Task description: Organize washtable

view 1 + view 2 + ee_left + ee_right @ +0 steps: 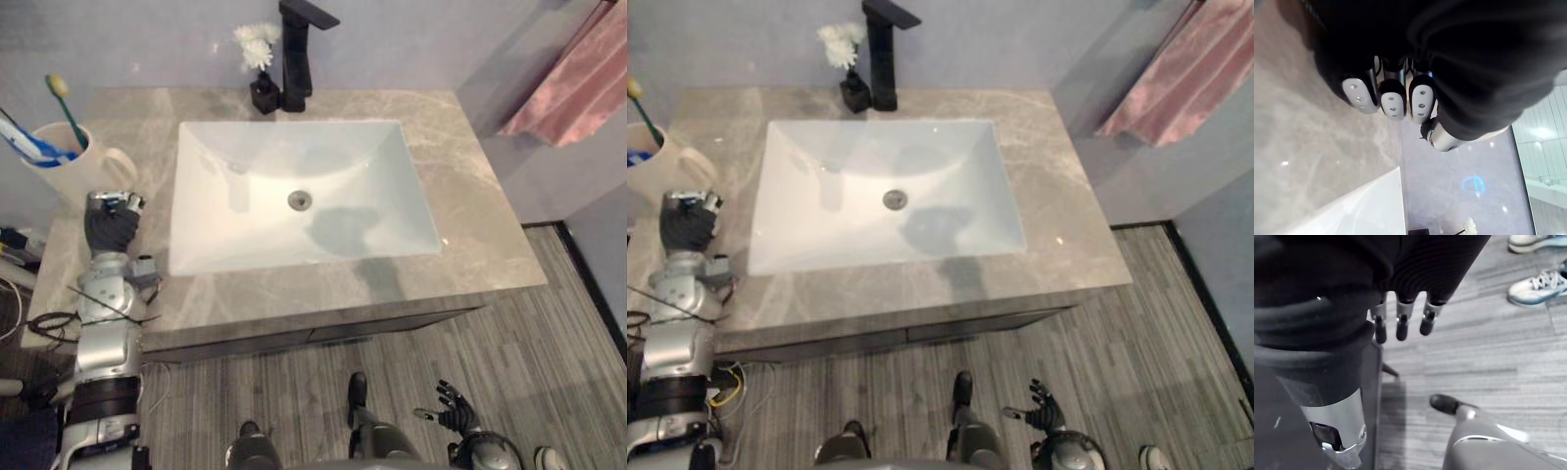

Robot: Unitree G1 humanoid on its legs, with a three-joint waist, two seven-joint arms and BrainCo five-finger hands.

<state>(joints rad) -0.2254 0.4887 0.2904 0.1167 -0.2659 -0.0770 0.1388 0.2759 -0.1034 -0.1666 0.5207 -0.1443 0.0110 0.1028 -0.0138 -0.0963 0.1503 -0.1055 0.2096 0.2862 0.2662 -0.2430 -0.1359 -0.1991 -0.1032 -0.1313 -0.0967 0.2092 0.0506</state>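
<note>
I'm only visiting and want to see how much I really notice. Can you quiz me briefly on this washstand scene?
1. True or false: the toothbrush cup near the left hand stands on the counter to the robot's right of the sink.
2. What stands beside the black faucet? A) a soap bottle B) a vase of white flowers C) a mirror
3. Fill in: the right hand, fingers open, hangs low above the ____.

Key: 1 false, 2 B, 3 floor.
</note>
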